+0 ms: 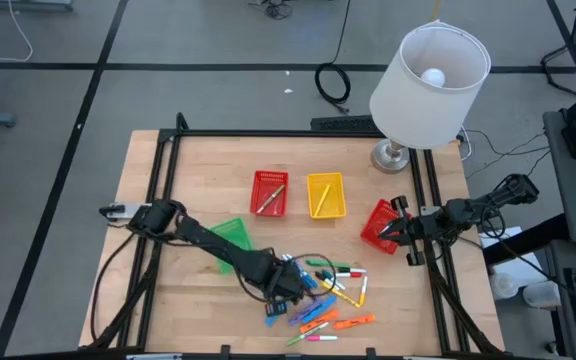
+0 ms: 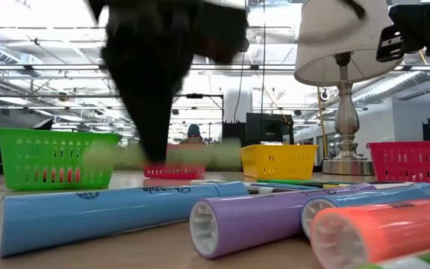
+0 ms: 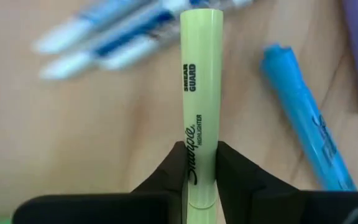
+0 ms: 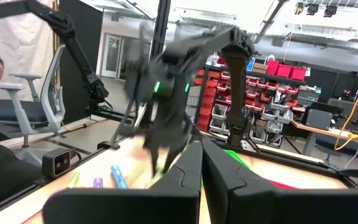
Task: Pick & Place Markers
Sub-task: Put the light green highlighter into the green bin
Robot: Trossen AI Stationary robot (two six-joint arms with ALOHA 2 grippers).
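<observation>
Grasp step: left pincer (image 3: 201, 171) clamped on yellow-green highlighter (image 3: 201, 93), blue marker (image 3: 303, 124) beside; right pincer (image 4: 201, 168) shut, empty; next: lift, carry to basket.

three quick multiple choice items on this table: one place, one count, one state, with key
1. Where is the marker pile?
A. near edge of the table, by the left gripper
B. beside the lamp
C. inside the yellow basket

2. How many red baskets are on the table?
A. none
B. one
C. two

3. What is between the left gripper's fingers?
A. a blue marker
B. a yellow-green highlighter
C. nothing

Key: 1 A, the left gripper reaches into the pile. 2 C, one red basket mid-table, another by the right gripper. 3 B, the fingers flank the yellow-green highlighter.
</observation>
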